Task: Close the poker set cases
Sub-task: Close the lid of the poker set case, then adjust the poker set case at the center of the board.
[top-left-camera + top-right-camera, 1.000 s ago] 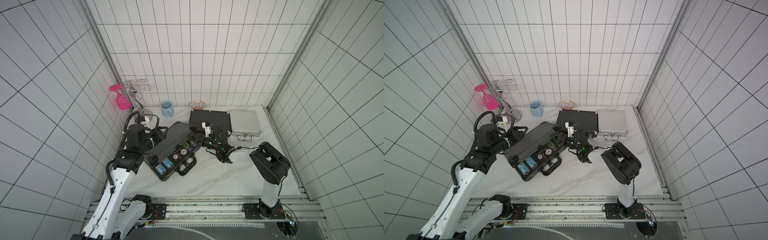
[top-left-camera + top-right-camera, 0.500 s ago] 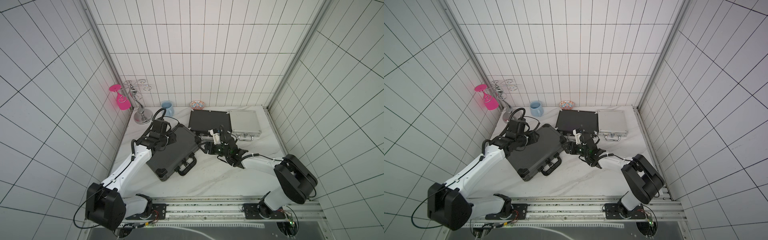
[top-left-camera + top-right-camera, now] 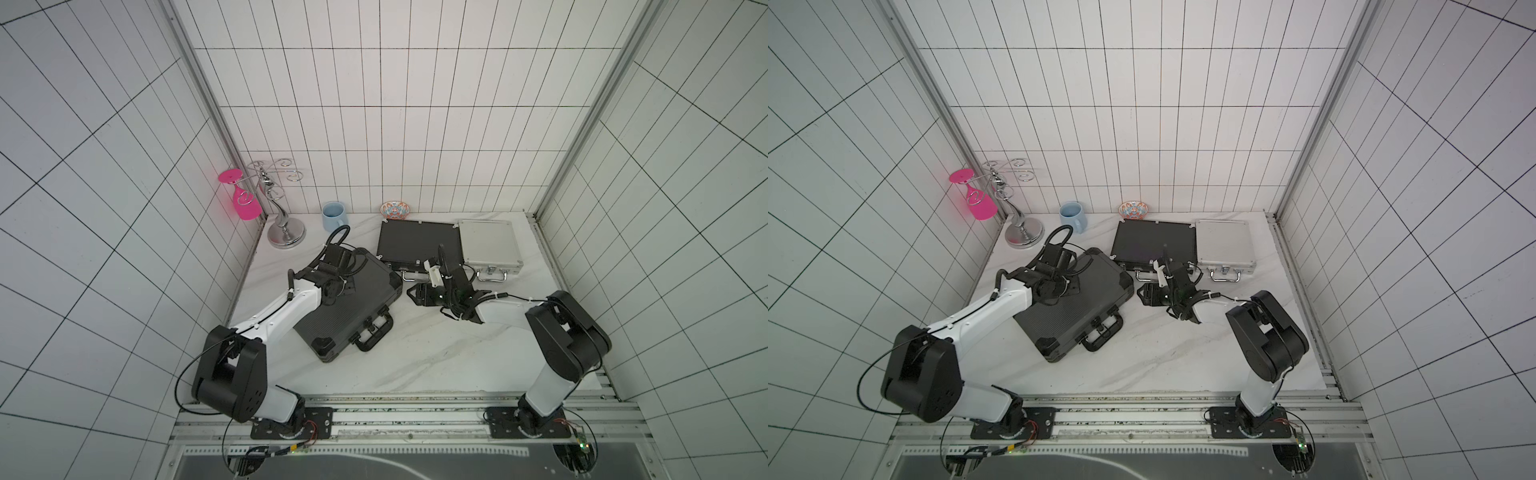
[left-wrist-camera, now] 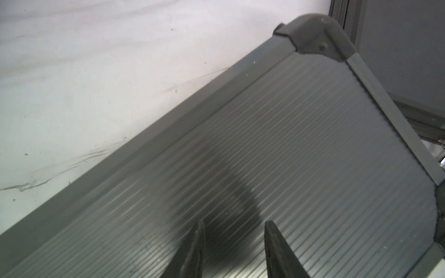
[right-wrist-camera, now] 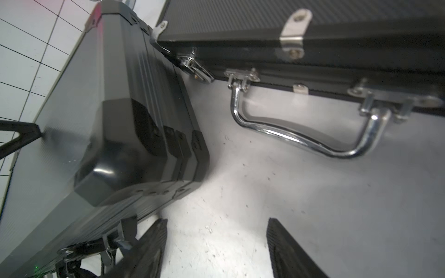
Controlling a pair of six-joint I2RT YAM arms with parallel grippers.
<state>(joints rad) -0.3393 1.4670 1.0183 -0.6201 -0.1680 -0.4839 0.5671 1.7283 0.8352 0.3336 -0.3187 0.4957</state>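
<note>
Two robot arms work over a white table [image 3: 415, 361] in a tiled booth. Nearest the front edge, the big case [image 3: 357, 316], black and ribbed, lies flat and askew left of centre, its lid down on its base and its handle [image 3: 374, 334] pointing forward. The left gripper [image 4: 233, 225] stands over the far part of that lid, fingers [image 4: 196, 243] parted with nothing between them. The tips are at the ribbed surface, but whether they press on it cannot be told. Just right of the case's far right corner, the right gripper [image 5: 216, 222] hangs low over bare table, jaws wide and empty. It sits between that corner and the chrome handle [image 5: 301, 140] of the medium case [image 3: 417, 245]. That case, black with silver trim, lies closed behind the gripper, its near left corner close to the big case; whether the two touch cannot be told. Close against its right side lies the silver case [image 3: 490, 245], also closed, handle to the front. Along the back wall stand a blue mug [image 3: 332, 216] and a patterned bowl [image 3: 395, 209], the bowl just behind the medium case. In the far left corner a metal stand [image 3: 284, 232] holds a pink glass [image 3: 245, 201] upside down.
</note>
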